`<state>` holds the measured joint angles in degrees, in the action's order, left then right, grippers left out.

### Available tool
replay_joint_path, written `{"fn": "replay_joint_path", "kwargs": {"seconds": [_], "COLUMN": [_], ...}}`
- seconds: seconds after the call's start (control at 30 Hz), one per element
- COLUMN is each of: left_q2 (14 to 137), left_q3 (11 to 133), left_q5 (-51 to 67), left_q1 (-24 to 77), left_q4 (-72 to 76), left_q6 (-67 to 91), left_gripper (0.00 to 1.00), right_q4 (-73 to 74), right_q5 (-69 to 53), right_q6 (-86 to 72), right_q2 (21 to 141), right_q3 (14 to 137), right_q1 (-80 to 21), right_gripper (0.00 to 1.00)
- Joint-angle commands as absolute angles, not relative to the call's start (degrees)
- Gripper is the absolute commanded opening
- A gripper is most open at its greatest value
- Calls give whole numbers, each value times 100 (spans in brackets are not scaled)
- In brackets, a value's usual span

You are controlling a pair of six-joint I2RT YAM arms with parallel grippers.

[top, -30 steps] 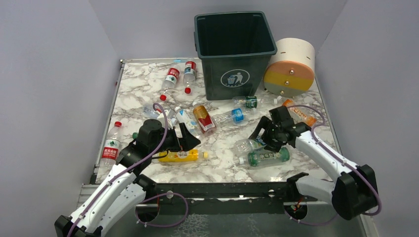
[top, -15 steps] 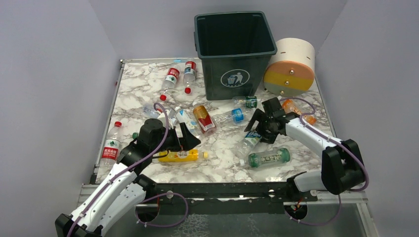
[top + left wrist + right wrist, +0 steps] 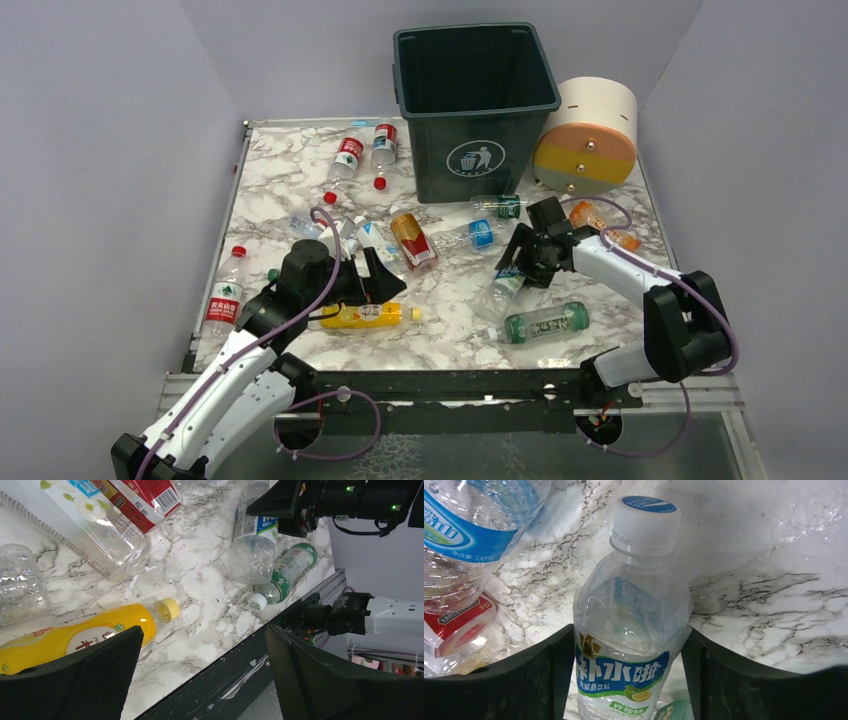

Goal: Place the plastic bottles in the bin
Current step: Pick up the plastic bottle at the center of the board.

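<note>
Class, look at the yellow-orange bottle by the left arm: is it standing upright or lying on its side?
Lying on its side. The yellow-orange bottle stretches flat along the marble table, its yellow cap pointing sideways.

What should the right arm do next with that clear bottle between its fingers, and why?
Probably close the right gripper snugly on the white-capped clear bottle before any lift. Its fingers flank the bottle's body on both sides, but the bottle lies on the marble table and a firm grip isn't evident.
</note>
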<state>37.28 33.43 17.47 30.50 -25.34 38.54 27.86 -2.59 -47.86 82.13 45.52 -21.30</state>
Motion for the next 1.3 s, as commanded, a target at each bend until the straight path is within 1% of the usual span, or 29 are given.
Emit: {"fn": "replay_joint_path", "kwargs": {"seconds": [0.0, 0.1, 0.17, 0.77, 1.07, 1.27], "left_q2": [3638, 3630, 3630, 3902, 4368, 4737], "left_q3": [3516, 3516, 3520, 3796, 3956, 3964], "left_q5": [1657, 1642, 1636, 1679, 1941, 2099], "left_q1": [3085, 3085, 3085, 3085, 3094, 3156], "left_q4": [-2365, -2367, -2365, -2271, -1810, -1368], "left_q6": [3841, 3841, 3841, 3793, 3786, 3844], "left_gripper": [99, 99, 99, 99, 99, 99], "right_q4": [2658, 2740, 2810, 3631, 4218, 4554], "right_q5": [-40, -17, -1, -7, 169, 228], "right_q6": [-4658, -4586, -4544, -4226, -3956, -3799], "right_q2": [8159, 8041, 7922, 6647, 6029, 5826], "right_q3": [4584, 4669, 4736, 5672, 6579, 7276], "right_q1": [-2127, -2126, -2127, -2127, -2126, -2127], "right_gripper": [69, 57, 54, 53, 53, 53]}}
